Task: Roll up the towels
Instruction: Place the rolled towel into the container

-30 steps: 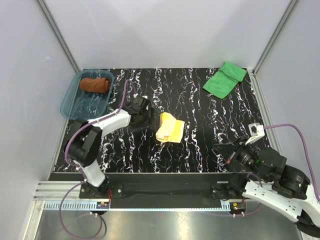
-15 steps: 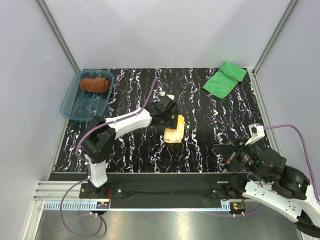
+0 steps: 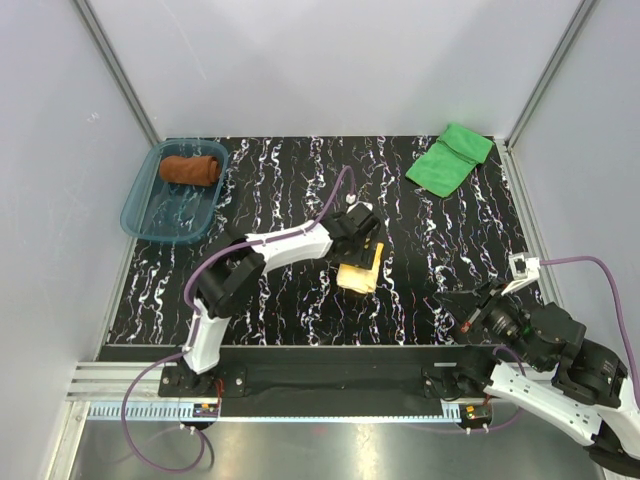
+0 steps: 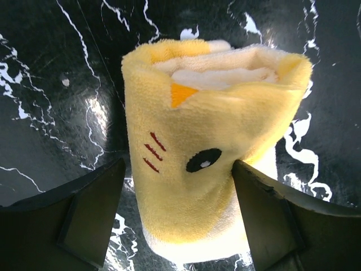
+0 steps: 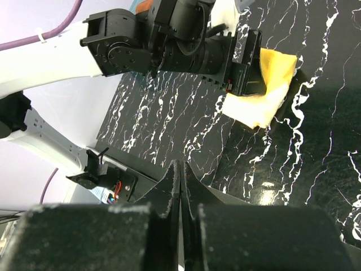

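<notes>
The pale yellow towel is bunched into a thick roll near the middle of the table. My left gripper is open around it. In the left wrist view the towel shows red dashes and a dark oval mark, and it fills the space between my fingers. The right finger presses into its side. The towel also shows in the right wrist view. The rust-brown towel lies rolled in the teal tray. The green towel lies folded flat at the far right. My right gripper is shut and empty, near the front right.
The translucent teal tray stands at the far left edge of the black marbled table. Grey walls close the back and both sides. The left arm reaches across the table's middle. A black rail runs along the front edge.
My left gripper has moved right from beside the flat yellow towel and is now open around it. The towel is bunched narrower and has shifted right. The right arm has barely moved.
</notes>
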Controlling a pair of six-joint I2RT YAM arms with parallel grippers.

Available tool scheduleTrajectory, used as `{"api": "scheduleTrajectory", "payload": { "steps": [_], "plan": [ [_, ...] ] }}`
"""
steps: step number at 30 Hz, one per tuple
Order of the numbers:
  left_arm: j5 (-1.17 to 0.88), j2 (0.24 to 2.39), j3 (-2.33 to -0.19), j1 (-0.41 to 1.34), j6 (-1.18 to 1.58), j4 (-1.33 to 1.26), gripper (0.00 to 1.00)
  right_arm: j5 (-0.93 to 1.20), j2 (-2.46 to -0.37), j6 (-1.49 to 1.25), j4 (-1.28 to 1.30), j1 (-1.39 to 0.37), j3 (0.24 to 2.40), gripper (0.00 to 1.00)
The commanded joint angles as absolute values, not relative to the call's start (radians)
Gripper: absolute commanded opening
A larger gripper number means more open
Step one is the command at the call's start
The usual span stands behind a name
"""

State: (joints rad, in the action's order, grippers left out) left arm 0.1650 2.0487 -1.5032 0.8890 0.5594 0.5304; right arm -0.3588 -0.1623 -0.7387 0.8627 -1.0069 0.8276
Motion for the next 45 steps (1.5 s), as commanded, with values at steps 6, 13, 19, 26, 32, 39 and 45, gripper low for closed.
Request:
{"api": "scheduleTrajectory", "payload": {
  "steps": [6, 13, 19, 26, 32, 39, 45],
  "plan": [
    [0.103, 1.993, -1.43, 0.868, 0.575, 0.416, 0.75, -0.38, -0.201, -0.738, 0.842, -1.002, 0.85, 0.0],
    [-0.106, 1.957, -1.23, 0.779, 0.653, 0.183, 0.22, -0.382, -0.219, -0.735, 0.833, -1.002, 0.861, 0.0],
    [-0.19, 1.893, -1.16, 0.736, 0.666, 0.095, 0.0, -0.38, -0.241, -0.735, 0.819, -1.003, 0.854, 0.0],
    [-0.253, 1.63, -1.111, 0.559, 0.709, 0.002, 0.0, -0.37, -0.288, -0.712, 0.776, -1.003, 0.865, 0.0],
    [-0.256, 1.412, -1.024, 0.33, 0.827, -0.147, 0.0, -0.347, -0.327, -0.712, 0.742, -1.002, 0.868, 0.0],
    [-0.322, 1.308, -0.896, -0.062, 1.026, -0.362, 0.0, -0.319, -0.339, -0.729, 0.716, -1.002, 0.85, 0.0],
    [-0.246, 1.432, -0.741, -0.23, 1.296, -0.75, 0.0, -0.31, -0.36, -0.732, 0.709, -1.002, 0.841, 0.0]
  ]
}}
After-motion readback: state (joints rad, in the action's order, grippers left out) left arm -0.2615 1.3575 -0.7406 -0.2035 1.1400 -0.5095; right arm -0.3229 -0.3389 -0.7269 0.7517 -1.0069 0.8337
